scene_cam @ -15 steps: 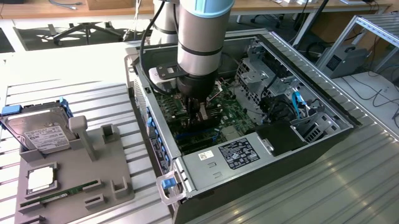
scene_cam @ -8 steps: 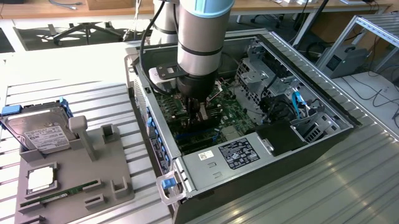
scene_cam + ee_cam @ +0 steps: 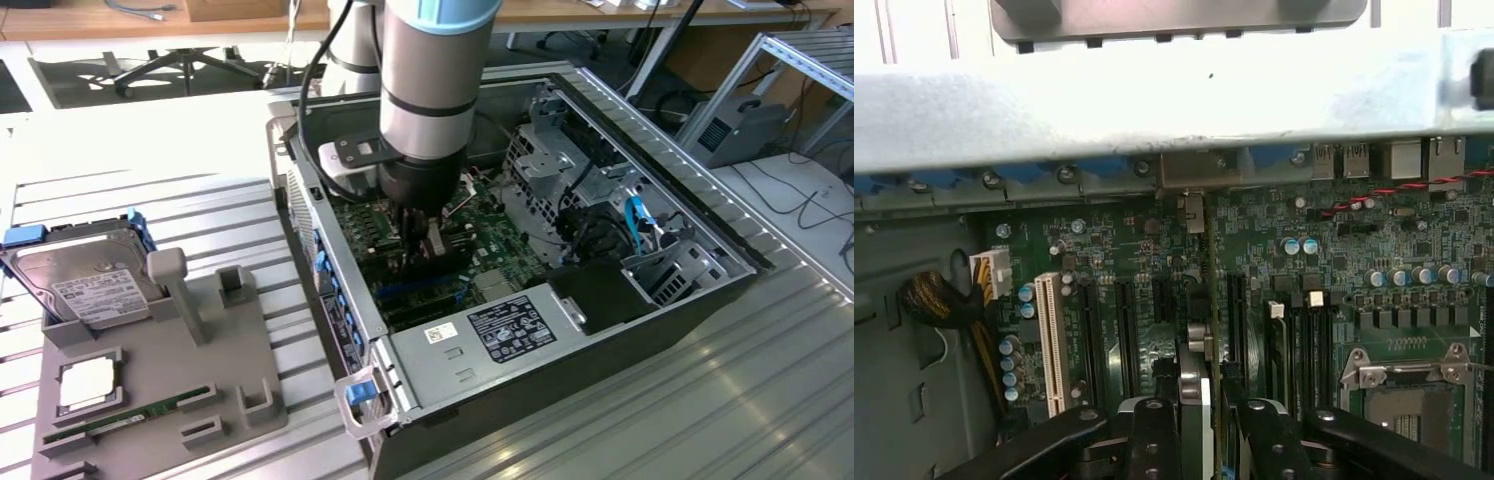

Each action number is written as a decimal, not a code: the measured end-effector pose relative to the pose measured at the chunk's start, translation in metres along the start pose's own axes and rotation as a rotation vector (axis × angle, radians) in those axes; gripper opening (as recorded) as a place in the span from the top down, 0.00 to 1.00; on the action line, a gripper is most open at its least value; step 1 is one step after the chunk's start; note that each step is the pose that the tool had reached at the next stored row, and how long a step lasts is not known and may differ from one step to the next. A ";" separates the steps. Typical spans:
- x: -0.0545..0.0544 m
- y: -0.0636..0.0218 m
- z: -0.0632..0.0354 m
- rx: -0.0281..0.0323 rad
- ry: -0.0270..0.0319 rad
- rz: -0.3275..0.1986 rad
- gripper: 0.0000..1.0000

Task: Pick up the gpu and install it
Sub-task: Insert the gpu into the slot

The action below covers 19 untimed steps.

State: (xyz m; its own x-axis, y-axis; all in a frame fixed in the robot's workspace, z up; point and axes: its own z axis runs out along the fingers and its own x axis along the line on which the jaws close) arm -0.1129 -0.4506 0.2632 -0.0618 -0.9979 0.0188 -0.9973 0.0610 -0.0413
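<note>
My gripper point(image 3: 430, 238) reaches down into the open computer case point(image 3: 694, 215), over the green motherboard point(image 3: 501, 240). It is shut on the gpu point(image 3: 434, 264), a thin dark card held on edge. In the wrist view the gpu point(image 3: 1195, 350) runs edge-on from between my black fingers point(image 3: 1152, 432) toward the case's rear wall, with its silver bracket end point(image 3: 1192, 170) at the rear slot openings. The card stands in line with the black expansion slots point(image 3: 1159, 300), low over the board. Whether it is seated in a slot I cannot tell.
A white slot point(image 3: 1049, 340), the CPU socket point(image 3: 1404, 390) and a yellow-black cable bundle point(image 3: 939, 300) flank the card. The power supply point(image 3: 514, 325) and drive cage point(image 3: 561, 160) crowd the case. Outside on the exterior view's left, a grey holder point(image 3: 167, 395) carries a hard drive point(image 3: 80, 285) and RAM stick point(image 3: 127, 412).
</note>
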 end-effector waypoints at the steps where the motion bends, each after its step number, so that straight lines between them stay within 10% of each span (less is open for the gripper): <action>1: 0.000 0.0000 -0.0005 0.0001 -0.0001 0.000 0.73; 19: -0.001 0.0000 -0.0004 0.0006 0.0060 -0.004 0.73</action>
State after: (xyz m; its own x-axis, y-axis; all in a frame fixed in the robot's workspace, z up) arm -0.1128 -0.4500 0.2636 -0.0584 -0.9980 0.0249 -0.9975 0.0573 -0.0418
